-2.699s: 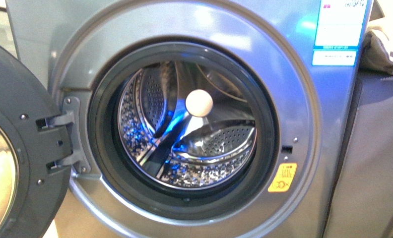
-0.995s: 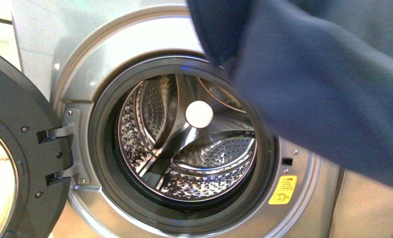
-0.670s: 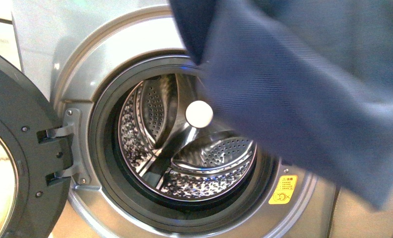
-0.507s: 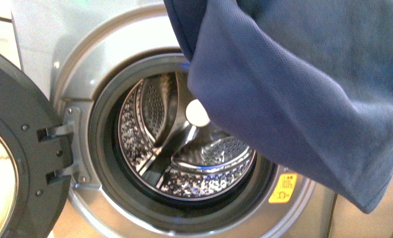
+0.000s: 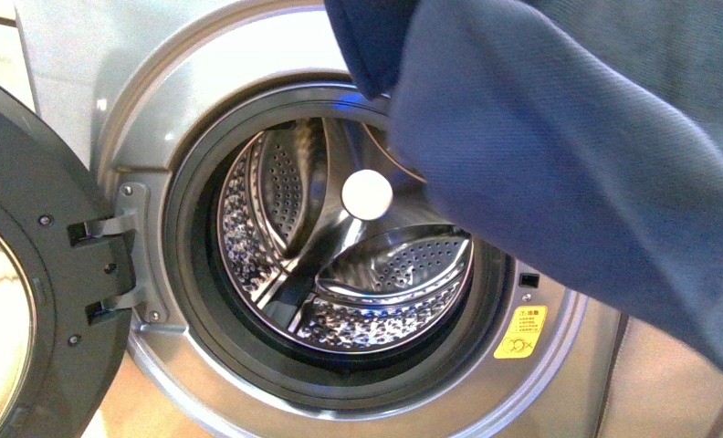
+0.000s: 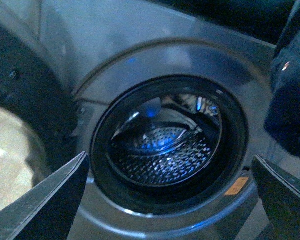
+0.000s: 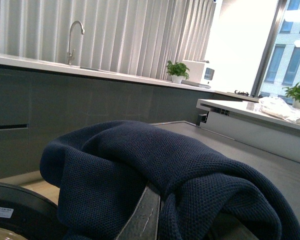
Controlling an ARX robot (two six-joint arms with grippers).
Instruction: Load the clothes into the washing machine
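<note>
The washing machine point(image 5: 248, 64) is silver-grey, its round porthole open onto the perforated steel drum point(image 5: 340, 265). The clothes point(image 5: 577, 155), a dark navy woven garment, hang close in front of the porthole's upper right and hide that side of the gasket. No gripper shows in the front view. In the right wrist view the clothes point(image 7: 190, 160) drape over my right gripper point(image 7: 185, 215), which is shut on them; one grey finger point(image 7: 143, 215) shows under the fabric. My left gripper point(image 6: 169, 157) is open, facing the porthole, with the clothes point(image 6: 290, 100) off to one side.
The machine's door point(image 5: 29, 274) stands swung open at the left, held on its hinge point(image 5: 111, 265). A yellow sticker point(image 5: 519, 331) sits beside the porthole. A grey cabinet point(image 5: 668, 401) adjoins the machine on the right. Behind my right wrist are a counter and tap point(image 7: 74, 35).
The clothes came in from the upper right and shifted slightly left over the porthole's right side. In the last half second they have drifted slightly back to the right. The drum holds nothing throughout.
</note>
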